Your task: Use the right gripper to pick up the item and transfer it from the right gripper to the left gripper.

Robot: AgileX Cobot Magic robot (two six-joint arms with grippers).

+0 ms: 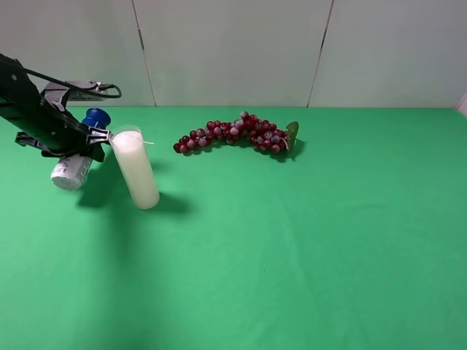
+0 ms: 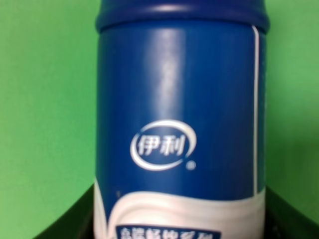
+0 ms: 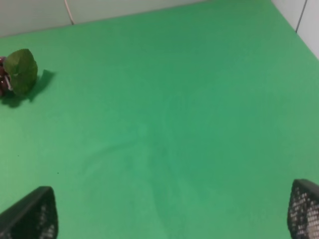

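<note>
The drink bottle [image 1: 73,169], with a dark blue cap and a white-and-blue label, hangs tilted above the green table at the far left. My left gripper [image 1: 79,143] is shut on its middle. In the left wrist view the bottle [image 2: 179,124] fills the frame, with dark fingers [image 2: 67,224] at its sides. My right gripper [image 3: 172,216] is open and empty above bare green cloth, its two black fingertips [image 3: 32,214] wide apart. It does not show in the exterior high view.
A white candle in clear glass [image 1: 136,169] stands just right of the held bottle, close to the left gripper. A bunch of red grapes [image 1: 233,133] with a green leaf [image 3: 21,70] lies at the back middle. A pale wall runs behind the green table [image 1: 292,255].
</note>
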